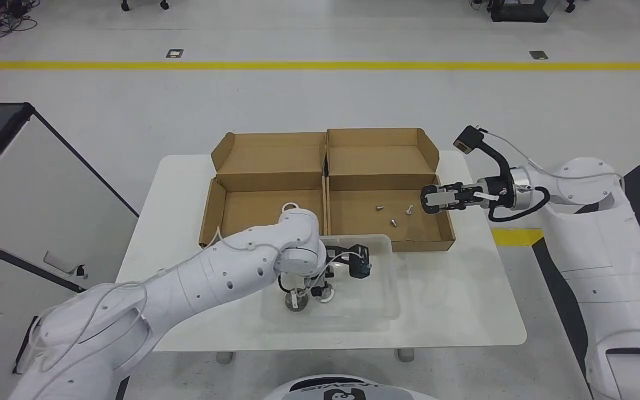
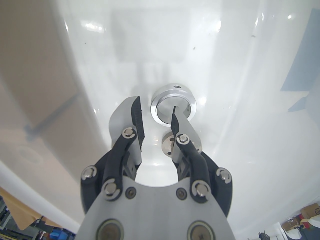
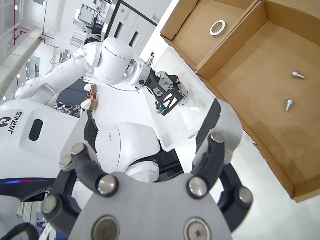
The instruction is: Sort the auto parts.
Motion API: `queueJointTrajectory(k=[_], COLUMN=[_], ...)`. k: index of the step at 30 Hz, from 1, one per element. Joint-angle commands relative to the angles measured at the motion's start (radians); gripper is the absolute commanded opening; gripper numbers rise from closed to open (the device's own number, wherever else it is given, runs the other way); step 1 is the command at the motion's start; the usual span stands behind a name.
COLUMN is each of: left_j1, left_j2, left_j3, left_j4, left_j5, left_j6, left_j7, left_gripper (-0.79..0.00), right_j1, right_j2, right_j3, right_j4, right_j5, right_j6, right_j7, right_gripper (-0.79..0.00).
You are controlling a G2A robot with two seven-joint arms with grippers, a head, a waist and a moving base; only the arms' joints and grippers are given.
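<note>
A silver metal ring (image 2: 175,93) lies on the floor of the clear plastic bin (image 2: 225,51). My left gripper (image 2: 155,103) is open over it, one finger inside the ring and the other outside its wall. A small flanged metal part (image 2: 166,146) sits just left of the ring, partly under a finger. From above, the left gripper (image 1: 300,293) is low in the bin (image 1: 385,300). My right gripper (image 1: 432,197) hangs open and empty over the right cardboard box (image 1: 440,238). Small bolts (image 3: 298,75) lie in that box. Another ring (image 3: 218,28) lies in the left box (image 3: 185,36).
The two open cardboard boxes (image 1: 215,210) stand side by side at the back of the white table (image 1: 480,300), flaps raised behind them. The bin sits against their front walls. The left arm (image 1: 230,265) crosses the table's front left.
</note>
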Motion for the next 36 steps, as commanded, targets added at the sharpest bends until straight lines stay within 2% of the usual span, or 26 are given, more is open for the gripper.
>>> queueJointTrajectory(k=[1,18,20,21,22,23,30,36], left_j1=[-0.001,-0.007,-0.008,-0.009,-0.010,-0.009,-0.008,-0.011], left_j2=[-0.003,-0.018,-0.022,-0.024,-0.026,-0.028,-0.038,-0.023], left_j3=[0.006,0.024,0.029,0.031,0.032,0.033,0.024,-0.016], left_j4=[0.006,0.040,0.046,0.050,0.051,0.053,0.051,0.007], left_j5=[-0.003,0.000,0.001,0.003,0.006,0.007,0.024,-0.003], left_j6=[-0.003,-0.006,-0.006,-0.004,-0.003,-0.003,0.014,0.022], left_j7=[0.003,0.006,0.006,0.004,0.003,0.003,0.018,0.004], left_gripper=[-0.471,-0.493,-0.533,-0.603,-0.748,-0.785,-0.785,-0.785], right_j1=[0.000,0.000,0.000,0.000,0.000,0.000,0.000,0.000], right_j2=[0.000,0.000,0.000,0.000,0.000,0.000,0.000,0.000], right_j3=[0.000,0.000,0.000,0.000,0.000,0.000,0.000,0.000], right_j4=[0.000,0.000,0.000,0.000,0.000,0.000,0.000,0.000], right_j5=[0.000,0.000,0.000,0.000,0.000,0.000,0.000,0.000], right_j6=[0.000,0.000,0.000,0.000,0.000,0.000,0.000,0.000], right_j7=[0.000,0.000,0.000,0.000,0.000,0.000,0.000,0.000], right_gripper=[0.000,0.000,0.000,0.000,0.000,0.000,0.000,0.000])
